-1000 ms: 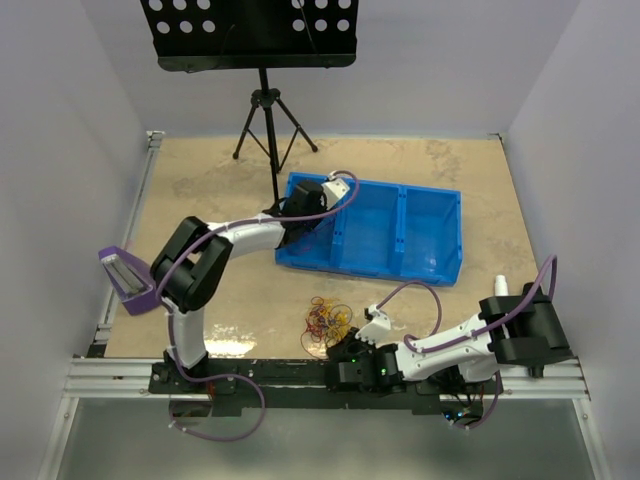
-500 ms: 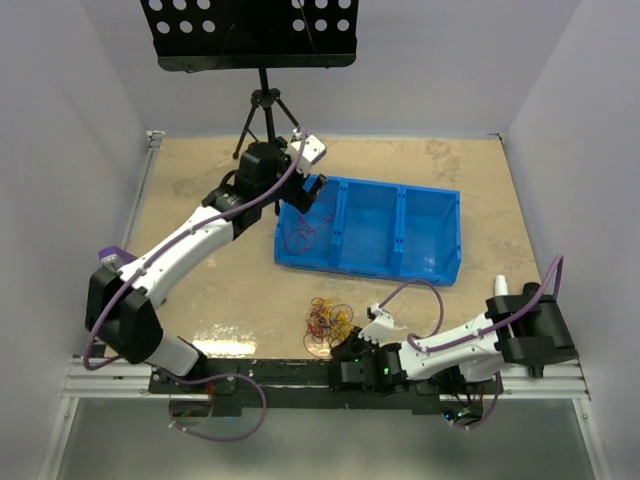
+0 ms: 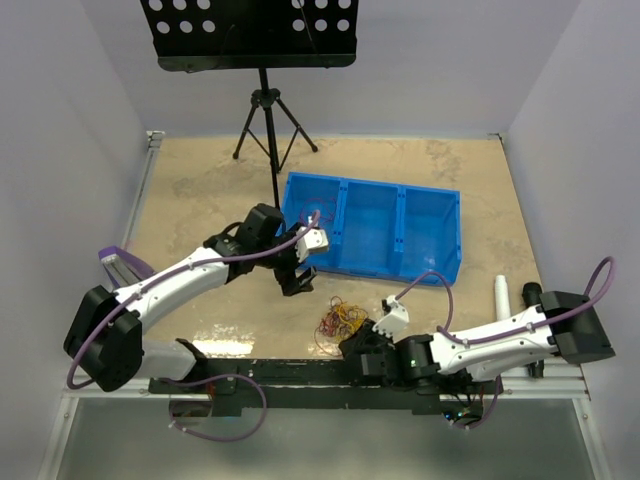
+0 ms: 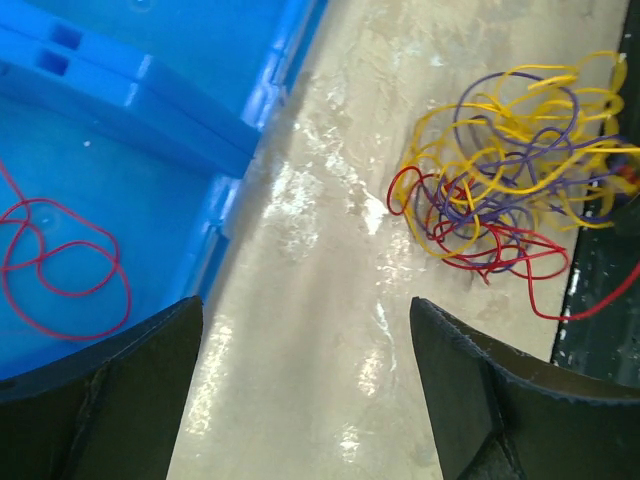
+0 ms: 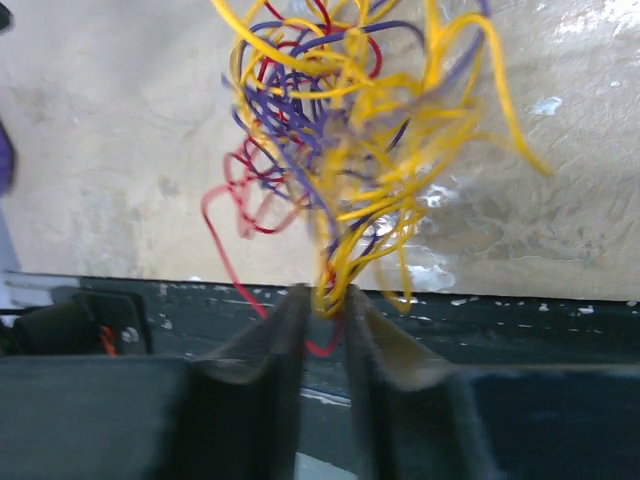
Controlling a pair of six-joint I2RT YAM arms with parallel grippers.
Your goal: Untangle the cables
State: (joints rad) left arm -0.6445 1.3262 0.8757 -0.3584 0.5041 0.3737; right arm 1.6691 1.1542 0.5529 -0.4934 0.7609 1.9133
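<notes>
Now the left gripper (image 4: 303, 312) is back from the blue bin (image 4: 232, 152), spread empty.
Seemingly the right gripper (image 5: 325, 296) pinches the cables (image 5: 350, 130).

We see a sandy, mottled tabletop (image 3: 200, 190) carrying a blue three-compartment bin (image 3: 456, 240) just toward one o'clock of centre. At twelve o'clock, a black perforated music stand (image 3: 250, 30) rises on its tripod (image 3: 268, 110). A small white tube (image 3: 502, 296) sits at four o'clock.

Left pincer (image 4: 305, 395) gapes wide; right pincer (image 5: 325, 300) seems barely parted.
</notes>
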